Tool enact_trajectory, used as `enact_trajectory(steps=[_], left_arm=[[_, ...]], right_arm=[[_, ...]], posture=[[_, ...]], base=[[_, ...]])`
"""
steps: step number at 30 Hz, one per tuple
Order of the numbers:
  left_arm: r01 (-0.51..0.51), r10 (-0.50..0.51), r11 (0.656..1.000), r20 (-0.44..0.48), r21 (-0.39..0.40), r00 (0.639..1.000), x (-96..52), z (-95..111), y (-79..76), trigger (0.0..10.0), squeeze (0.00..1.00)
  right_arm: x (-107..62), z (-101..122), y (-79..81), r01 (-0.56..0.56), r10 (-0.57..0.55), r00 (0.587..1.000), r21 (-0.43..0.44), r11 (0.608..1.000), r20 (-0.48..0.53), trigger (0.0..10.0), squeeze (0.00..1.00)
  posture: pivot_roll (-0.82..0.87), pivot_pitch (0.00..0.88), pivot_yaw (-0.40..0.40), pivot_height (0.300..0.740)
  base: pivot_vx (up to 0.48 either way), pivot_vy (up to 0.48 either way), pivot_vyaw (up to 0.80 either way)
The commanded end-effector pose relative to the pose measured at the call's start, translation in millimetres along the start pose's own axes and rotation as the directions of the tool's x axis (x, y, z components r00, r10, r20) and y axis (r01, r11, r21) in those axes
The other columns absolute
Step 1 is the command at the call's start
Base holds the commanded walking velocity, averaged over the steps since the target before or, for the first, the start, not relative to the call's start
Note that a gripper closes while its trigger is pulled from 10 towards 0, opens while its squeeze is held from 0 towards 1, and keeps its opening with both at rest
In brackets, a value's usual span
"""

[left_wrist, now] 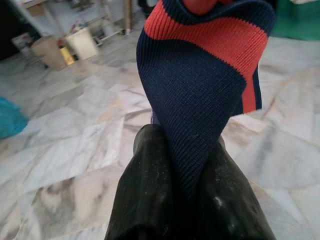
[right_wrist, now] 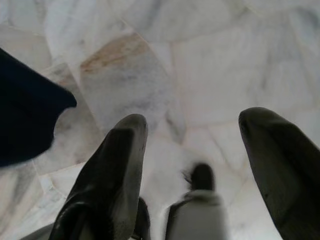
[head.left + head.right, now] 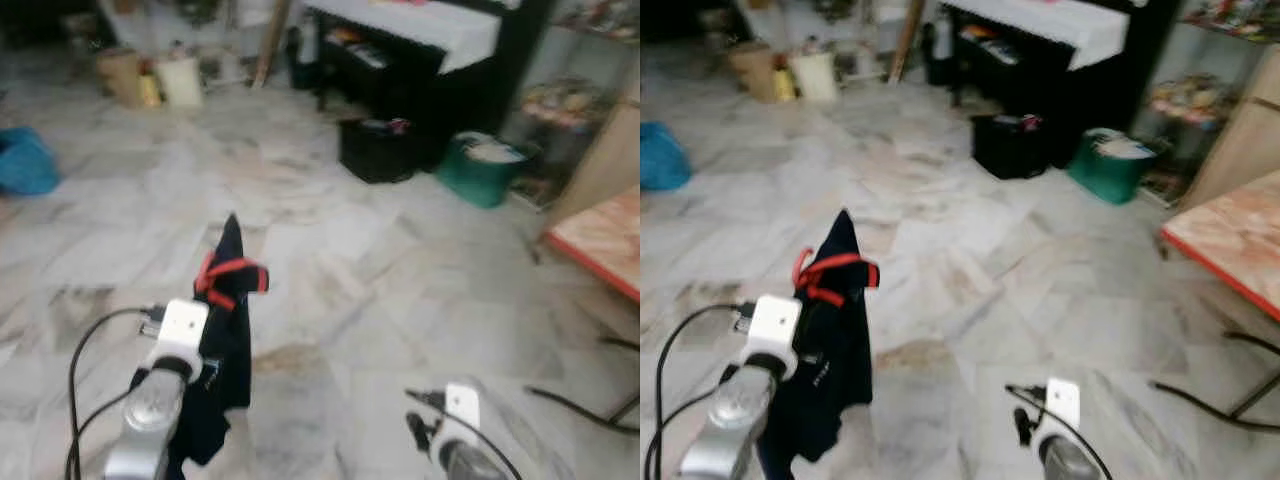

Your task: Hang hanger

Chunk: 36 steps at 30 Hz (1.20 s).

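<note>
A navy knitted garment with a red band hangs from my left gripper, held up in front of me over the marble floor. In the left wrist view the two black fingers are shut on the navy and red cloth. The red piece is part of the garment. My right gripper is low on the right, open, with only floor between its fingers. The right arm shows at the bottom edge.
A black stand with a white cover is ahead, with a black crate and a green basin beside it. An orange-topped table juts in at right. A blue bag lies left. Buckets stand far back.
</note>
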<state>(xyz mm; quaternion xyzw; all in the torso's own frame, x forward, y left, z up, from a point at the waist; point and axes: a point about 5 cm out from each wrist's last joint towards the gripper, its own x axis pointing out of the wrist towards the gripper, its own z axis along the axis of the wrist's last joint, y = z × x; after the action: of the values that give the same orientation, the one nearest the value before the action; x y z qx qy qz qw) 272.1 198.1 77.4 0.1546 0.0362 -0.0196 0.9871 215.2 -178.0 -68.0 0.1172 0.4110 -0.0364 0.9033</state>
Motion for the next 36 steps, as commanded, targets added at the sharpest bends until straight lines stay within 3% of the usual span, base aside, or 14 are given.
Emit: enact_trajectory(steps=[1, 6, 18, 25, 36], left_arm=[[0.004, -0.004, 1.000, 0.051, 0.012, 0.999, 1.4, 12.3, -4.0, 10.0, 0.00], [0.008, -0.007, 0.999, 0.057, -0.031, 0.998, -4.3, 13.7, -8.6, 10.0, 0.00], [0.032, -0.031, 0.999, 0.041, -0.037, 0.999, -6.5, 8.4, -23.2, 10.0, 0.00], [0.023, -0.021, 0.999, 0.036, -0.047, 0.999, -11.7, 4.4, -23.4, 10.0, 0.00], [0.039, -0.036, 0.999, 0.058, -0.038, 0.998, -10.4, 8.1, -26.1, 10.0, 0.00]], right_arm=[[-0.5, 1.3, -5.0, 0.019, -0.019, 1.000, 0.004, 1.000, 0.001, 10.0, 0.00], [-1.6, 3.2, -12.1, 0.034, -0.034, 0.999, -0.011, 0.999, 0.005, 10.0, 0.00], [-6.8, -0.9, -29.0, 0.028, -0.028, 1.000, -0.062, 0.998, -0.003, 10.0, 0.00], [-8.7, -5.1, -33.1, 0.027, -0.028, 0.999, -0.081, 0.996, -0.015, 10.0, 0.00], [-8.3, -3.9, -31.0, 0.014, -0.014, 1.000, -0.067, 0.998, 0.001, 10.0, 0.00]], posture=[[0.17, 0.000, 0.040, 0.716], [0.16, 0.000, 0.018, 0.716], [0.05, 0.000, -0.013, 0.716], [0.04, 0.000, -0.024, 0.716], [0.07, 0.000, -0.035, 0.716]], base=[[0.000, -0.259, -0.73], [0.000, -0.103, -0.74], [0.000, -0.163, -0.73], [0.000, -0.246, -0.73], [0.000, -0.258, -0.09]])
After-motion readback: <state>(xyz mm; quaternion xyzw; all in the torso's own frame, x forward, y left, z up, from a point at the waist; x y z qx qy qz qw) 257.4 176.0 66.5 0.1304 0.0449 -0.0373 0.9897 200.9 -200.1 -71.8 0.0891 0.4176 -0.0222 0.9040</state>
